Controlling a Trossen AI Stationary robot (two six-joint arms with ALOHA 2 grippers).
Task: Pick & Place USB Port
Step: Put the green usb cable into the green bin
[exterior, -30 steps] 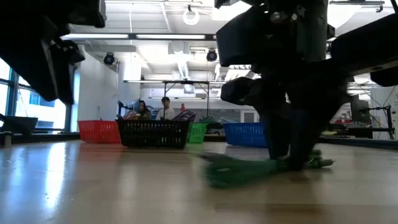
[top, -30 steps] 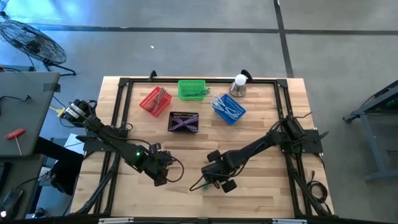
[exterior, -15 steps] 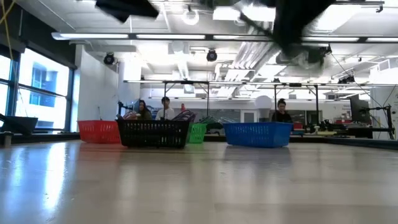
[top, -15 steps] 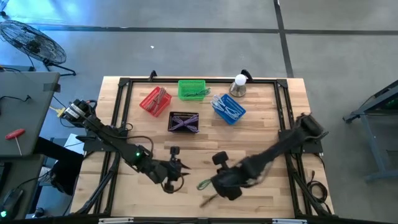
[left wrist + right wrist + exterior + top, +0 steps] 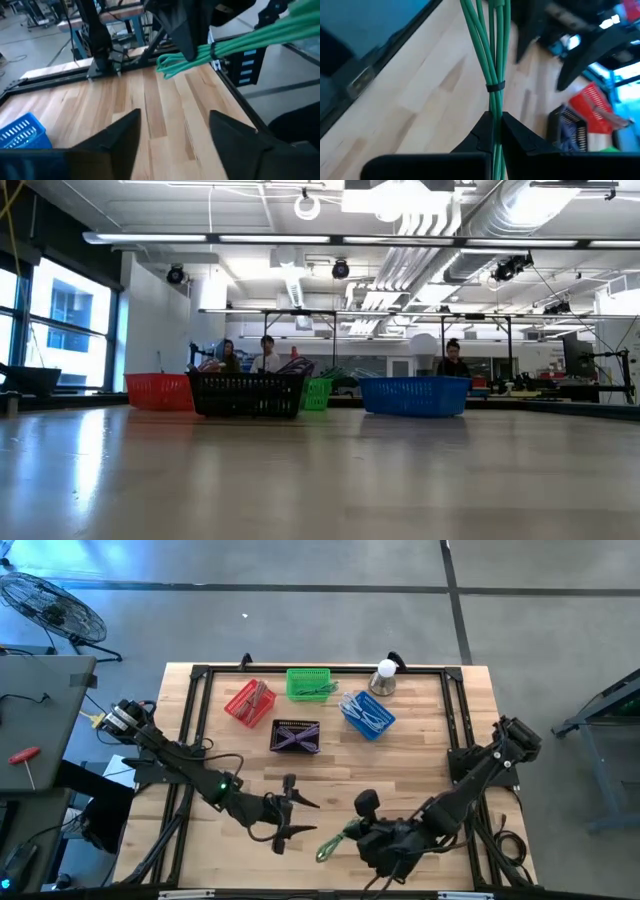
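Note:
A green USB cable, coiled into a long bundle with a black tie [image 5: 495, 86], hangs in the air over the table's near middle [image 5: 335, 840]; my right gripper [image 5: 358, 834] is shut on it. In the left wrist view the bundle [image 5: 225, 44] crosses in front of my left gripper [image 5: 172, 127]. That gripper [image 5: 300, 815] stands open just left of the cable and touches nothing. Neither gripper shows in the low view. My right gripper pinches the bundle's several strands [image 5: 494, 120] between its two fingers, just behind the black tie. The fingers lie across the bundle. The cable is lifted clear of the table, and its looped end [image 5: 162, 64] sticks out past the fingertips toward my left gripper.
Four small baskets stand at the table's far side: red [image 5: 248, 700], green [image 5: 308, 683], blue [image 5: 367, 713] and black [image 5: 296, 735], each with cables inside. A white bulb-like object [image 5: 384, 675] stands at the far edge. A black frame [image 5: 455, 730] borders the table.
My right gripper has risen from the table and swung toward the near right, and the green cable, which lay on the wood, is now lifted clear. My left gripper has risen, tipped up toward level and shifted a little toward the right.

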